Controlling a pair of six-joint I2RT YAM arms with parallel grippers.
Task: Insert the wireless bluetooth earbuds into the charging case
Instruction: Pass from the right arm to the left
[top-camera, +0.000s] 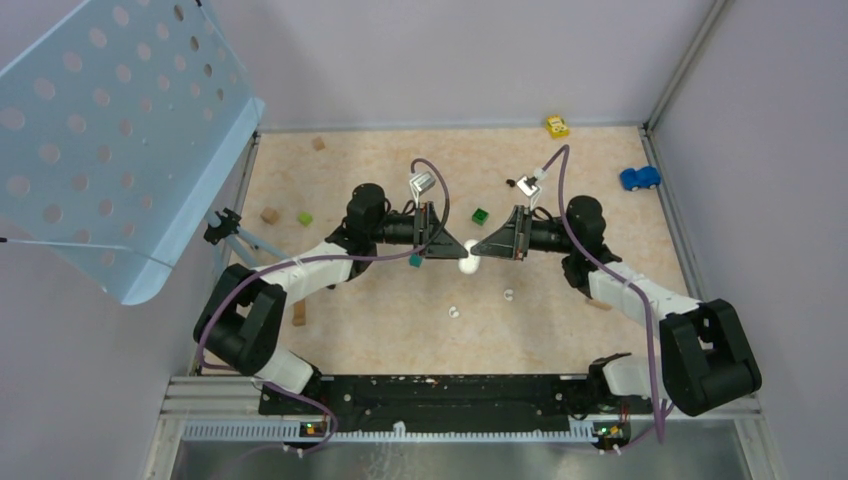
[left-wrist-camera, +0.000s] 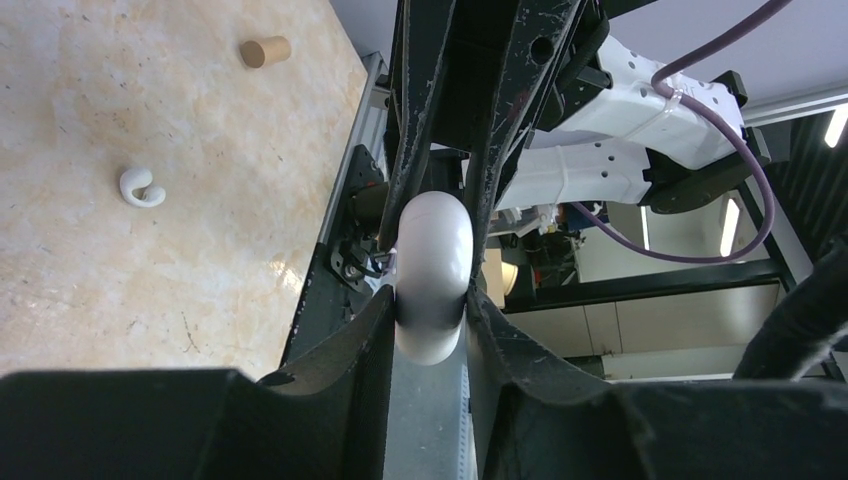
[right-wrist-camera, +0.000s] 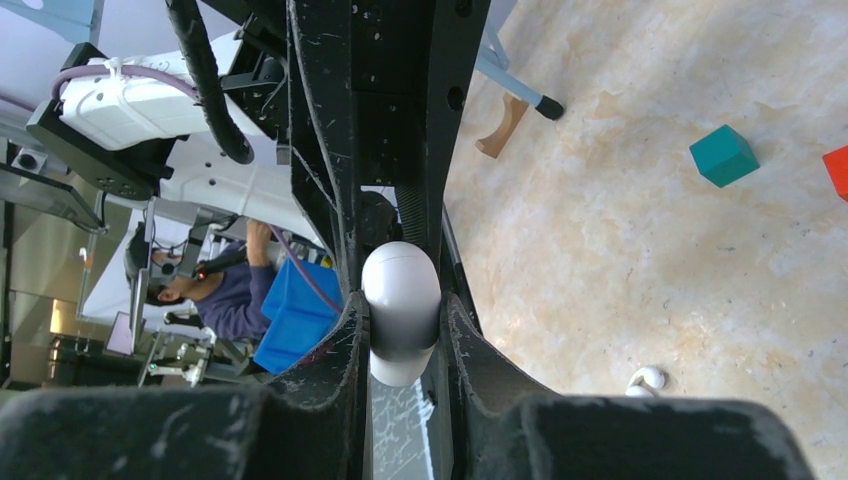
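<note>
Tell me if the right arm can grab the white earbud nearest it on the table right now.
Probably not as things stand. The right gripper is shut on the white charging case, so its jaws are busy. The earbud itself lies on bare table with nothing over it.

Charging case (left-wrist-camera: 432, 265) sides hidden by tool fingers (left-wrist-camera: 368, 345), red cube (right-wrist-camera: 838, 172) cut off at edge, earbuds (top-camera: 455, 311) mere specks

Wht case (top-camera: 468, 262), wht earbud (top-camera: 455, 311), teal cube (top-camera: 415, 260).
</note>
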